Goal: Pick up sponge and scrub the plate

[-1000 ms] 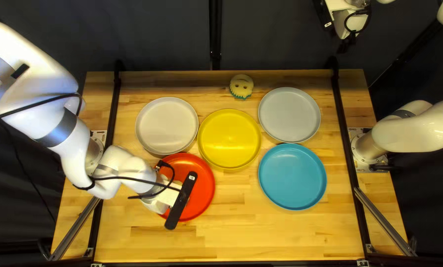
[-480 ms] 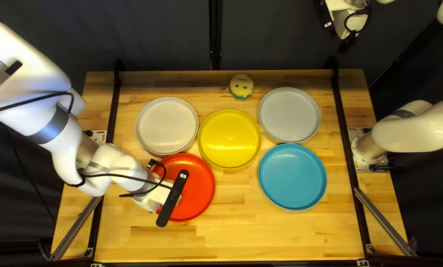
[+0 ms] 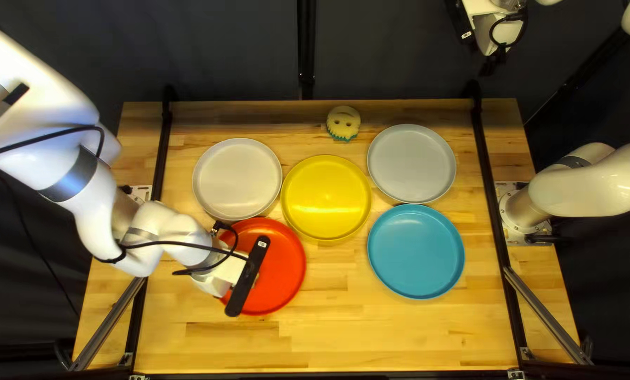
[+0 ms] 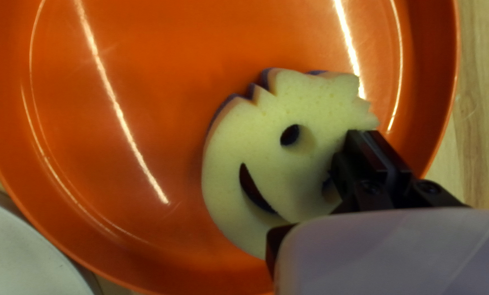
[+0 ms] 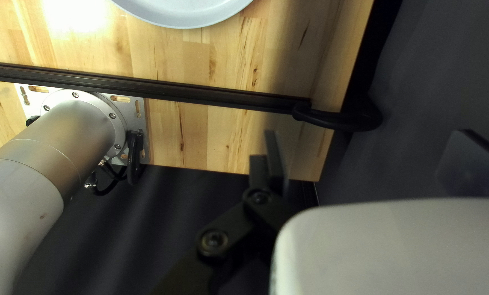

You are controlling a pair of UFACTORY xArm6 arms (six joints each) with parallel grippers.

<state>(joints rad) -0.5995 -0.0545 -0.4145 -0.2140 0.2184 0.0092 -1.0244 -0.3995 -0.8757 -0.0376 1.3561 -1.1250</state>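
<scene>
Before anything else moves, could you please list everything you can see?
Red plate: one, red, left of blue plate
Gripped sponge: one, cream, over red plate
Blue plate: one, blue, near right
Yellow plate: one, yellow, middle
Grey plates: two, light grey, flanking yellow plate
Second sponge: one, cream and teal, far edge
Table: one, wooden, beneath plates
Black rails: two, black, table sides
Metal bars: two, silver, near corners
Curtain: one, dark, behind table
Arms: two, white, either side
Left gripper: one, black, closed on gripped sponge
Right gripper: one, black, beyond far edge, open
</scene>
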